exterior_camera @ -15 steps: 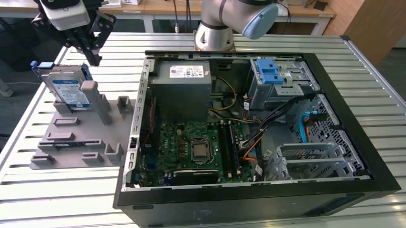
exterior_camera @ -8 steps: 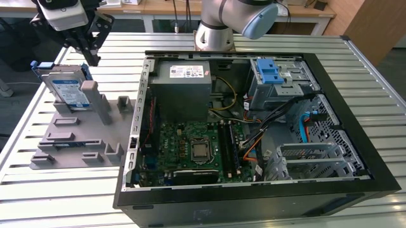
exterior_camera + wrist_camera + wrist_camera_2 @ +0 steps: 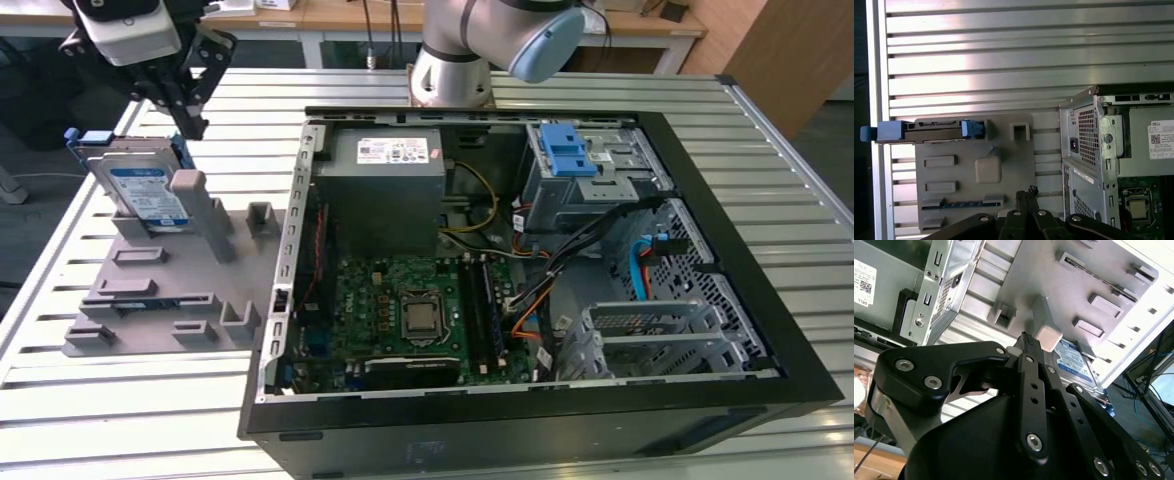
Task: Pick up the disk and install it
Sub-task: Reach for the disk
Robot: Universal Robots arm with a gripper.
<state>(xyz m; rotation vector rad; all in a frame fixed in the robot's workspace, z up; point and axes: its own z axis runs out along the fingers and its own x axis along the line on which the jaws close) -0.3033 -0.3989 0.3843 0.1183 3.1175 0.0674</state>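
The disk [image 3: 140,185] is a silver drive with a white-and-blue label in a blue carrier. It stands on edge in a slot at the back of the grey holder plate [image 3: 147,300], on the exterior view's left. My gripper [image 3: 195,118] hangs just above and behind the disk's upper corner, apart from it. In the first wrist view the disk [image 3: 929,131] is seen edge-on, and my gripper [image 3: 1024,193] is off to one side of it, over the plate. The second wrist view shows the disk's label [image 3: 1071,360] beyond my gripper [image 3: 1027,338]. The fingers are shut together with nothing between them.
An open computer case [image 3: 747,230] lies on the slatted metal table [image 3: 787,140]. Inside are a grey power-supply box [image 3: 387,175], a motherboard [image 3: 414,310] and a metal cage with blue latches [image 3: 574,160]. The arm's base [image 3: 451,75] stands behind the case.
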